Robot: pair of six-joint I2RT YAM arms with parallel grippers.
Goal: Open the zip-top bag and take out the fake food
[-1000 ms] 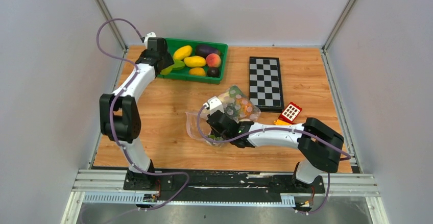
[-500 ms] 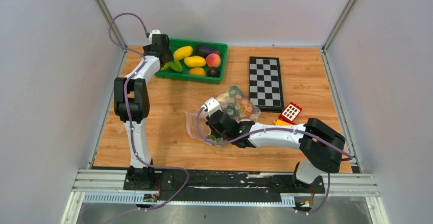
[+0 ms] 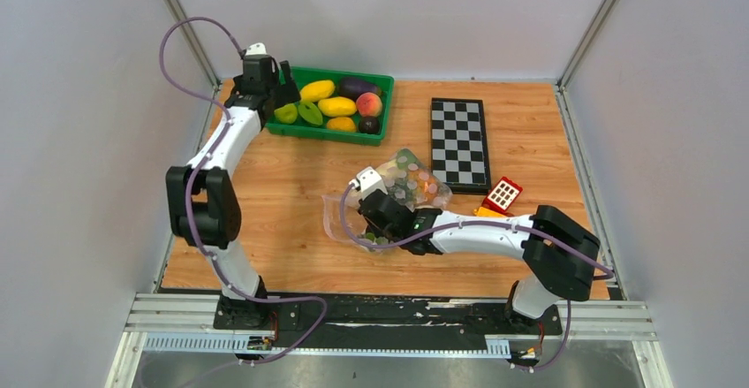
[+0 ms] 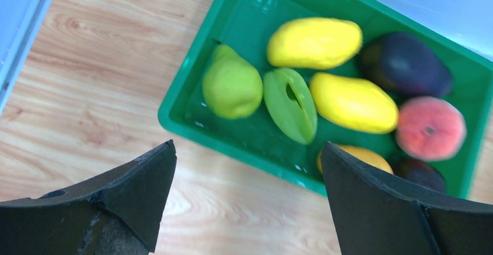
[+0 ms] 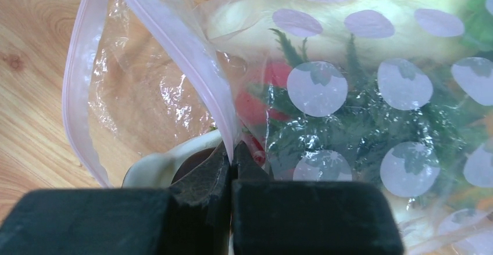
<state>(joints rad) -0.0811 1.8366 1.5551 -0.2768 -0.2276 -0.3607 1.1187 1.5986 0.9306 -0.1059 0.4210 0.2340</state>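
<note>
The wooden table [image 3: 291, 194] has the zip-top bag [image 3: 415, 176] at its middle, fake food [image 5: 256, 110] inside. The right gripper [image 5: 232, 162] has its jaws clamped on the pink zip strip [image 5: 177, 46]. The left gripper [image 4: 247, 150] hangs with jaws wide apart above the green tray [image 4: 174, 101], where the pear [image 4: 231, 86] lies. I'd hold the mouth high and reach straight in.

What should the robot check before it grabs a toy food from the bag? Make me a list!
1. Left gripper open and empty: ok, jaws wide above the green tray near rim.
2. Green pear resting inside the tray: ok.
3. Right gripper shut on the zip-top bag at its pink zip strip: ok.
4. Bag mouth open: ok, the strip loops apart.
5. Food left inside: ok, white radish and leafy green piece show through.
6. Easiest piece to reach: cannot tell.
</note>
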